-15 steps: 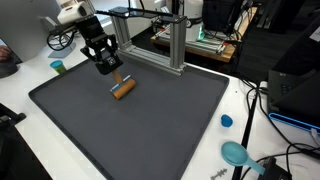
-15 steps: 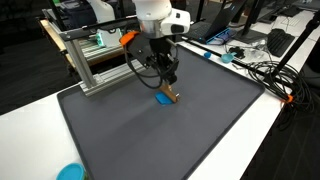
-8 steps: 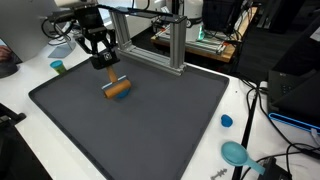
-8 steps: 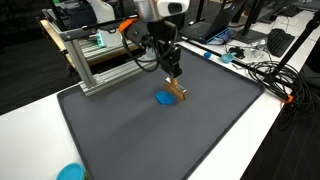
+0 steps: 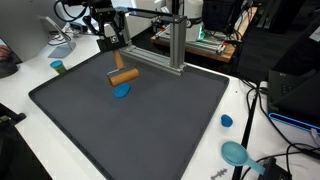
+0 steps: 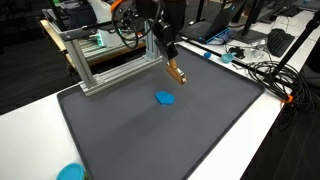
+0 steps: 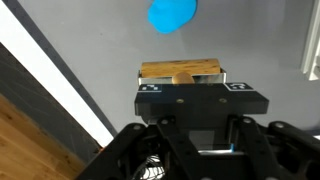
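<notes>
My gripper (image 5: 117, 60) is shut on a brown wooden roller (image 5: 124, 76) and holds it in the air above the black mat (image 5: 150, 130). A small blue disc (image 5: 121, 91) lies on the mat right under the roller. Both exterior views show this: gripper (image 6: 170, 60), roller (image 6: 177, 73), disc (image 6: 165, 98) on the mat (image 6: 150, 140). In the wrist view the roller (image 7: 180, 71) sits across the jaws (image 7: 180, 82), with the blue disc (image 7: 172, 14) beyond it.
An aluminium frame (image 5: 175, 45) stands at the mat's back edge, close to the arm; it also shows in an exterior view (image 6: 100, 60). A teal cup (image 5: 58, 67), a blue cap (image 5: 226, 121) and a teal scoop (image 5: 236, 153) sit on the white table. Cables lie at the side (image 6: 265, 70).
My gripper has risen from the mat with the wooden roller in it and moved toward the frame. The blue disc, earlier under the roller, is uncovered and stays on the mat.
</notes>
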Tool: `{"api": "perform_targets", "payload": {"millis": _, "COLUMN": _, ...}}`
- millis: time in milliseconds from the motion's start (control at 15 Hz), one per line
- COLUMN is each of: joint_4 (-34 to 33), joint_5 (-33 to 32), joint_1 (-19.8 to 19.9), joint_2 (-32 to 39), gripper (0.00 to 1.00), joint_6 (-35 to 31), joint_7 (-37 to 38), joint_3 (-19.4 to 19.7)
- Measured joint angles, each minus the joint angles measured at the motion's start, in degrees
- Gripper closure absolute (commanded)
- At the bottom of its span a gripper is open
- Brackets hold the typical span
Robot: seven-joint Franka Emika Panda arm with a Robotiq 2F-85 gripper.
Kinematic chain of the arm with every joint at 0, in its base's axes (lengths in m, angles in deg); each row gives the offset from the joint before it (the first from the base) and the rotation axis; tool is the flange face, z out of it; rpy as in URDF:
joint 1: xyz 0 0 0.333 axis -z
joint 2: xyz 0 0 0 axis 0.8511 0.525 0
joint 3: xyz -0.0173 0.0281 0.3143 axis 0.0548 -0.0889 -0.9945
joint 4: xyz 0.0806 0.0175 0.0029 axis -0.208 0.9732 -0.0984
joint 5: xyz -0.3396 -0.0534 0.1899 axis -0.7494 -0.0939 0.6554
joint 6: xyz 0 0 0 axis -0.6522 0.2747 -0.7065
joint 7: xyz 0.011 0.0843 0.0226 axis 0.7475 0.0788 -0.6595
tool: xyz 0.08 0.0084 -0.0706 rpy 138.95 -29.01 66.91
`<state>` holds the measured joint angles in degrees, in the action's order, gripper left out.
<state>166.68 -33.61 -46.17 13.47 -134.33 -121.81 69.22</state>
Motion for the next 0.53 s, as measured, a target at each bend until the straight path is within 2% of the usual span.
{"api": "perform_targets", "payload": {"millis": 200, "joint_4": 1.7, "joint_5": 3.2, "joint_1": -0.1, "joint_2": 0.7, "gripper": 0.78, "joint_6": -8.9, "joint_7": 1.3, "joint_3": 0.9}}
{"api": "perform_targets", "payload": {"millis": 467, "joint_4": 3.4, "joint_5": -0.6, "joint_1": -0.3, "joint_2": 1.1, "gripper": 0.78, "joint_6": -8.6, "joint_7": 6.7, "joint_3": 2.0}}
{"api": "perform_targets", "payload": {"millis": 533, "joint_4": 3.5, "joint_5": -1.3, "joint_1": -0.6, "joint_2": 1.5, "gripper": 0.53, "joint_6": -7.6, "joint_7": 7.6, "joint_3": 2.0}}
